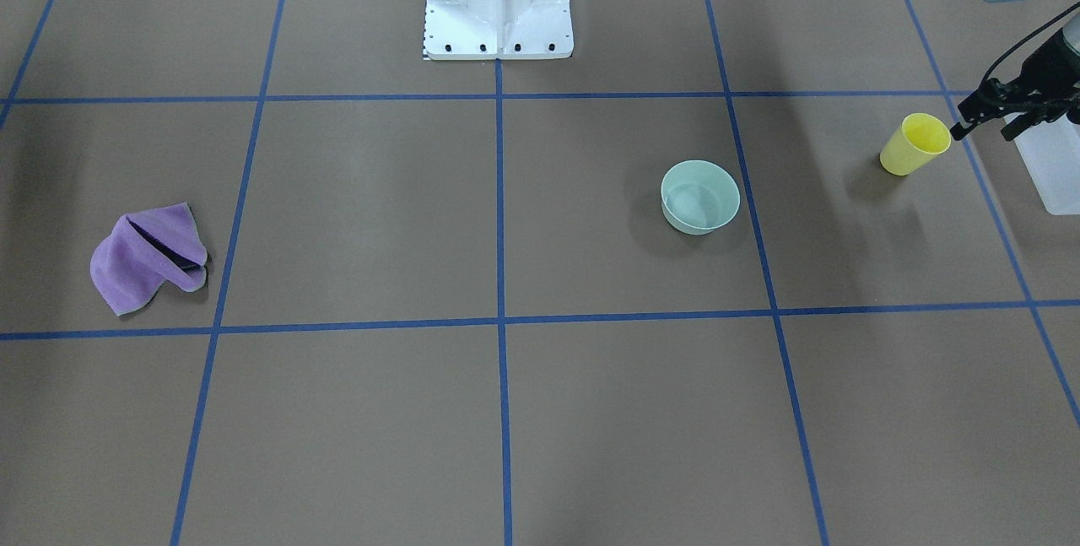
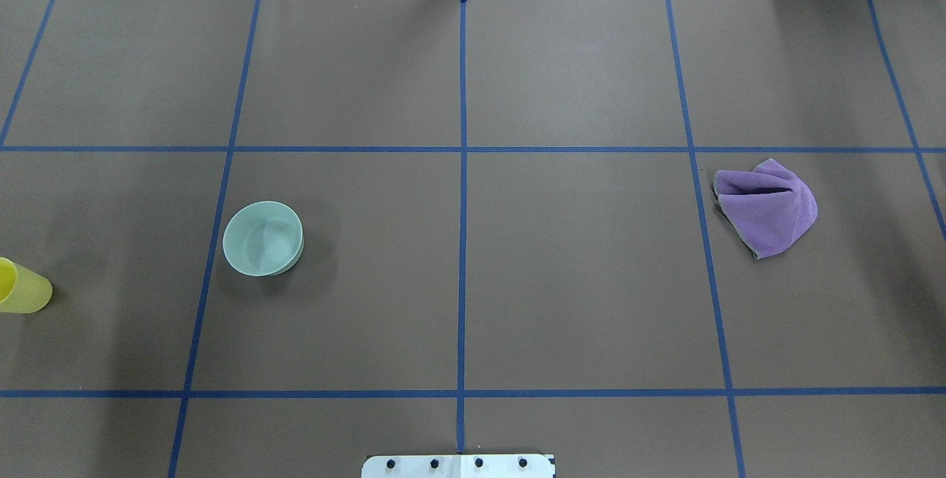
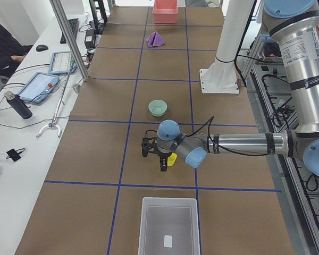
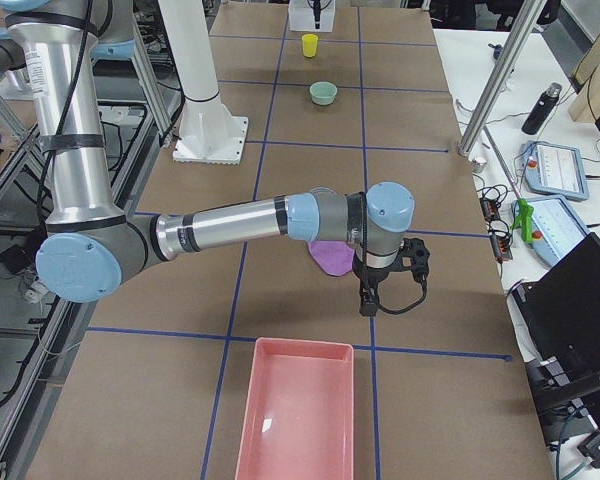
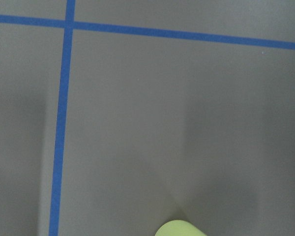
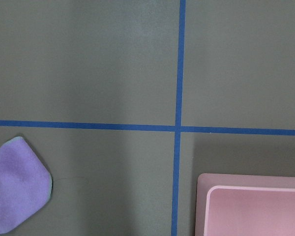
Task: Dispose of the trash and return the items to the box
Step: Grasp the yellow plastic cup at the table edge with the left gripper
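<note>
The yellow cup (image 1: 915, 143) stands upright at the table's left end, also in the overhead view (image 2: 22, 287); its rim shows at the bottom of the left wrist view (image 5: 179, 228). My left gripper (image 1: 983, 131) hangs open between the cup and the frosted box (image 1: 1055, 166), one fingertip (image 1: 958, 130) by the cup's rim. The mint bowl (image 1: 700, 197) sits upright and apart, nearer the middle. My right gripper (image 4: 370, 300) shows only in the right side view, by the purple cloth (image 4: 330, 258); it is open.
The purple cloth (image 2: 768, 208) lies crumpled at the table's right side. A pink tray (image 4: 295, 415) sits at the right end, its corner in the right wrist view (image 6: 255, 206). The white base plate (image 1: 498, 23) stands at mid-table on the robot's edge.
</note>
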Robot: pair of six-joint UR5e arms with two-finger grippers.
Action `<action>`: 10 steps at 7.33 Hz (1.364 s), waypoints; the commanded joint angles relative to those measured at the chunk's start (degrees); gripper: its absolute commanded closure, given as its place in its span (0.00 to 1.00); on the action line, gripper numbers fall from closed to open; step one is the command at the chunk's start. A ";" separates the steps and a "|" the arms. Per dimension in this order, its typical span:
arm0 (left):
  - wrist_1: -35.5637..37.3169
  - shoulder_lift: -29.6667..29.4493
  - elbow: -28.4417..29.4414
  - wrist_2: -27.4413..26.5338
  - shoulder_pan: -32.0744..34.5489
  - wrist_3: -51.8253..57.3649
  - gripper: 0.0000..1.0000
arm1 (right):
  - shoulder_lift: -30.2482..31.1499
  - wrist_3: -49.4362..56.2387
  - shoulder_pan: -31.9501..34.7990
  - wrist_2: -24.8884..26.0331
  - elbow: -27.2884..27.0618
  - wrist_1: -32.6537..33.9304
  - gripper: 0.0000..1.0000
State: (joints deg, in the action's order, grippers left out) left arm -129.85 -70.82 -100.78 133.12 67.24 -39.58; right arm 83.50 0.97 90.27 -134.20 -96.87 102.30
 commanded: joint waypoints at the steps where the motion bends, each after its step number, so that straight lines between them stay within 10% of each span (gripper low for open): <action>1: -1.19 1.22 0.15 -0.05 -2.10 -0.49 0.05 | 0.00 0.00 0.00 0.00 0.01 0.00 0.00; 5: -1.19 -0.71 2.07 -0.23 -6.68 -3.13 0.12 | 0.09 0.09 0.00 -0.09 -0.43 0.09 0.00; 8: -1.19 -0.81 2.35 -0.41 -6.68 -3.05 0.84 | 0.26 0.00 0.00 0.00 -0.43 0.09 0.00; 10: -1.11 -1.16 2.00 -0.23 -6.60 -5.22 1.00 | 0.44 0.09 0.00 0.00 -0.34 0.09 0.00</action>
State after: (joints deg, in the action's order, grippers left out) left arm -131.03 -71.75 -98.51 132.74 60.57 -43.31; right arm 83.82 1.03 90.27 -134.21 -97.27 102.39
